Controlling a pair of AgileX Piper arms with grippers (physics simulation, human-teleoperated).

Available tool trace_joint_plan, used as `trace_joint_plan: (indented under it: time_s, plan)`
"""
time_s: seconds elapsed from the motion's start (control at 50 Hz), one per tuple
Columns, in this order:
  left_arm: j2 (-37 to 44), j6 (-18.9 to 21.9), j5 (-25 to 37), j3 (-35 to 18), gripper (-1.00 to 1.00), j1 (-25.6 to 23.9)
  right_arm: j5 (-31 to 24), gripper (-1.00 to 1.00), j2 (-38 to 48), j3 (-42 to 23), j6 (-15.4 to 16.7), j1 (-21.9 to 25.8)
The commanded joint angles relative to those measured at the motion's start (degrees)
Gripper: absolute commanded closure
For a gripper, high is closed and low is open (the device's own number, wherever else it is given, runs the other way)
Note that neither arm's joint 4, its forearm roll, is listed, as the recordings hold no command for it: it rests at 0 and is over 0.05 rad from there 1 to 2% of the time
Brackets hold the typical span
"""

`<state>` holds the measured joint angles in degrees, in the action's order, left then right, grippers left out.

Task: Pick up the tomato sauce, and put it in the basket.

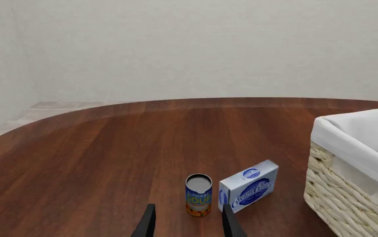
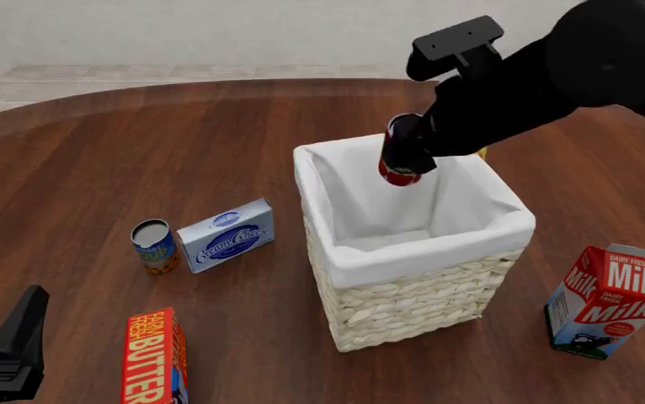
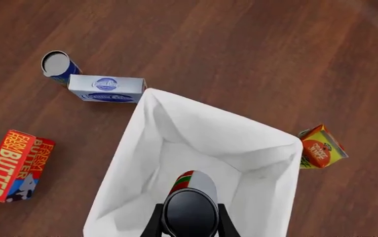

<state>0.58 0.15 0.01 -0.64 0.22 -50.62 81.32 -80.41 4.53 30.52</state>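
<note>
The tomato sauce [image 2: 399,160], a small red-labelled can, hangs just above the opening of the basket [image 2: 413,257], near its far rim. My right gripper [image 2: 406,153] is shut on it from above. The right wrist view looks straight down past the can [image 3: 187,183] between the right gripper [image 3: 189,223] fingers into the basket's white cloth lining [image 3: 175,143]. My left gripper [image 2: 13,337] is low at the near left of the table, open and holding nothing. The left wrist view shows the left gripper [image 1: 189,227] fingers apart and a corner of the basket [image 1: 347,148].
A blue-and-orange can [image 2: 155,245] and a cream cheese box [image 2: 226,235] stand left of the basket. A butter box [image 2: 157,358] lies near the front edge. A milk carton [image 2: 607,300] stands to the right. An orange carton [image 3: 321,147] sits behind the basket.
</note>
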Motion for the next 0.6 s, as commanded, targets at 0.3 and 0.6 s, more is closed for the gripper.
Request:
trace_joint_plan:
  time_s: [0.3,0.6]
  plan:
    - [-0.14,0.06,-0.05,0.20,-1.00,0.04,0.44,1.00,2.80,1.30,-0.69,-0.26]
    - [-0.14,0.03,-0.05,0.20,-1.00,0.06,1.25,1.00,3.48,2.83,-1.16,0.07]
